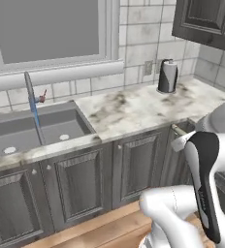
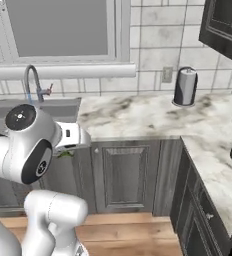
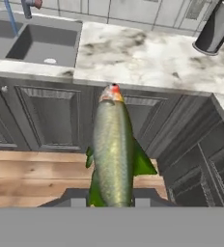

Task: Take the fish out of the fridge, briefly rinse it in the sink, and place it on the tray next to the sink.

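The pincer (image 3: 112,200) grips the fish (image 3: 113,144), silvery olive with green fins and a red-tipped snout pointing toward the marbled surface (image 3: 147,58) beside the sink (image 3: 41,46).

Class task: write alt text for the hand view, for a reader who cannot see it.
A silvery-green fish is held between the fingers, pointing toward a marble counter. The sink lies at upper left, dark cabinets and wood floor below.
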